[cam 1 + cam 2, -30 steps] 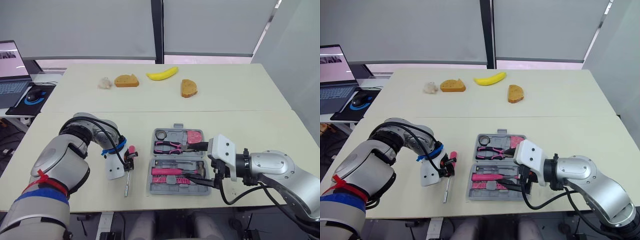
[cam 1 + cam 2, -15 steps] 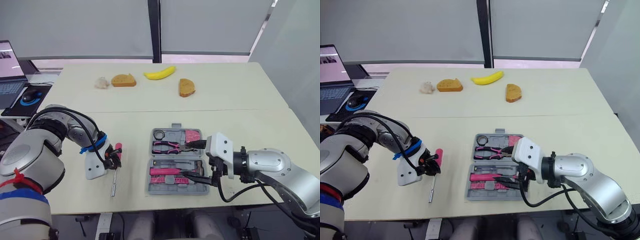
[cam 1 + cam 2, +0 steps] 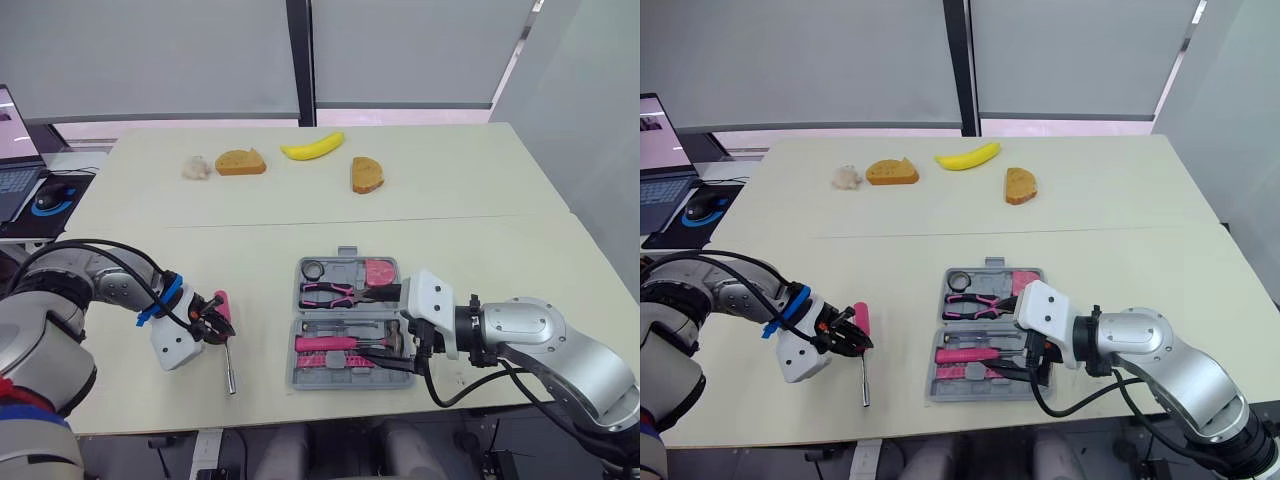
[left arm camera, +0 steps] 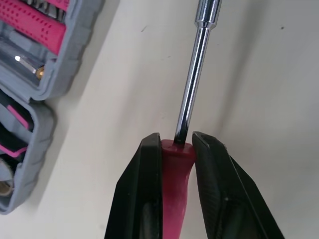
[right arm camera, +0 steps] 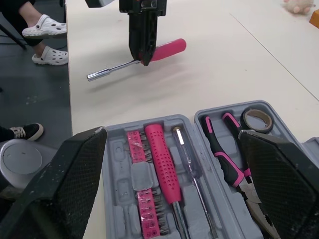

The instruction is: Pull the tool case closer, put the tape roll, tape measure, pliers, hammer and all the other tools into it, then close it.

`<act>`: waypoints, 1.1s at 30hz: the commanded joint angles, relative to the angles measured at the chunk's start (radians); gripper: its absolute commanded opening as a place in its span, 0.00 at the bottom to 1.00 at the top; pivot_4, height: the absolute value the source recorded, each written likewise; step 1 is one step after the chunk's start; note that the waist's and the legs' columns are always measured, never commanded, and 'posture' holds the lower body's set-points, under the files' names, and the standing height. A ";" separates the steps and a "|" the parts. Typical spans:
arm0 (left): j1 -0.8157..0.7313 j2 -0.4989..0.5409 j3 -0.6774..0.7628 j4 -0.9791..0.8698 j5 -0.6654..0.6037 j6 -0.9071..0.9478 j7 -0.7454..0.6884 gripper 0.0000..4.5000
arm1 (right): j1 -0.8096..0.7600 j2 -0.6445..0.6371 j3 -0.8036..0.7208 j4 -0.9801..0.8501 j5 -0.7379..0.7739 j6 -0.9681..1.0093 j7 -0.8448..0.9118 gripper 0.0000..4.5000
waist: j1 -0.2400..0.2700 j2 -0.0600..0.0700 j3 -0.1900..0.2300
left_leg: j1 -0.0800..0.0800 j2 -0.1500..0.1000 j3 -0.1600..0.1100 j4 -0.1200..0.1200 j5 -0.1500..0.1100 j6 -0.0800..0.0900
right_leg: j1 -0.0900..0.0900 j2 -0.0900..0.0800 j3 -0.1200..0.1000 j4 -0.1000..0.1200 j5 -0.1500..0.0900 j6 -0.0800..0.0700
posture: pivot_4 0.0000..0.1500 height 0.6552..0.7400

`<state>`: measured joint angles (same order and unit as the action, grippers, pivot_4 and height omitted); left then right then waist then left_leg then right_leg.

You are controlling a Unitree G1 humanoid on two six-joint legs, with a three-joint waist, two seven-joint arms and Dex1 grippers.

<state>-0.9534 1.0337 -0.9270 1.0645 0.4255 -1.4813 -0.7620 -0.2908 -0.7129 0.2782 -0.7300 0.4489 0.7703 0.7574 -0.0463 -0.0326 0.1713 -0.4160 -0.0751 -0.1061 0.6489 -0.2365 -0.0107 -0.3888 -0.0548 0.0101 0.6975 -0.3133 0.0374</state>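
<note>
The grey tool case (image 3: pixel 345 357) lies open near the table's front edge. It holds a tape roll (image 3: pixel 316 269), pink-handled pliers (image 3: pixel 338 293), a pink tape measure (image 3: pixel 378 271) and a pink-handled tool (image 5: pixel 162 162). My left gripper (image 3: pixel 213 320) is to the left of the case, apart from it. It is shut on the pink handle (image 4: pixel 174 184) of a driver whose chrome shaft (image 4: pixel 192 89) slopes down toward the table. My right gripper (image 3: pixel 392 328) is at the case's right edge, its fingers (image 5: pixel 60 184) spread wide open over the trays.
At the table's far side lie a banana (image 3: pixel 312 146), two bread pieces (image 3: pixel 238 161) (image 3: pixel 366 174) and a white lump (image 3: pixel 194 167). A mouse on a pad (image 3: pixel 48 196) sits far left. A person's sandalled feet (image 5: pixel 47 30) are beside the table.
My left gripper has carried the pink-handled driver leftward, farther from the case. The right gripper has stayed at the case's right edge. The camera has shifted.
</note>
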 commanded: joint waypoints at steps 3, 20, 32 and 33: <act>0.139 0.112 0.106 -0.295 -0.359 0.323 -0.248 0.12 | -0.015 0.010 0.007 -0.008 -0.016 -0.015 -0.002 1.00 | 0.000 0.000 0.000 | 0.000 0.000 0.000 0.000 0.000 0.000 | 0.000 0.000 0.001 0.000 0.000 0.000 | 1.00 1.00; 0.576 0.192 0.536 -0.963 -0.578 1.538 -0.413 0.12 | -0.036 0.026 0.046 0.003 -0.048 -0.007 0.000 1.00 | -0.007 0.000 0.000 | 0.000 0.001 0.000 0.000 0.000 0.000 | 0.000 0.001 0.001 0.001 0.000 0.000 | 1.00 1.00; 0.673 -0.068 0.848 -1.216 -0.772 2.541 -0.058 0.12 | -0.052 0.057 0.077 0.002 -0.080 -0.002 -0.021 1.00 | -0.001 0.000 0.000 | 0.000 0.001 0.000 0.001 0.000 0.000 | 0.000 0.001 0.002 0.001 0.000 0.000 | 1.00 1.00; 0.678 -0.106 0.874 -1.236 -0.776 2.605 -0.016 0.12 | -0.058 0.061 0.083 0.004 -0.084 -0.003 -0.022 1.00 | 0.000 0.000 0.000 | 0.001 0.001 0.000 0.001 0.000 0.000 | 0.000 0.001 0.002 0.001 0.000 0.000 | 1.00 1.00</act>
<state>-0.2779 0.9382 -0.1115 -0.1225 -0.3358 1.0386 -0.8353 -0.3302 -0.6564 0.3646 -0.7060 0.3725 0.7742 0.7388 -0.0464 -0.0325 0.1708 -0.4154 -0.0744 -0.1064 0.6496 -0.2365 -0.0107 -0.3885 -0.0544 0.0128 0.6983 -0.3134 0.0372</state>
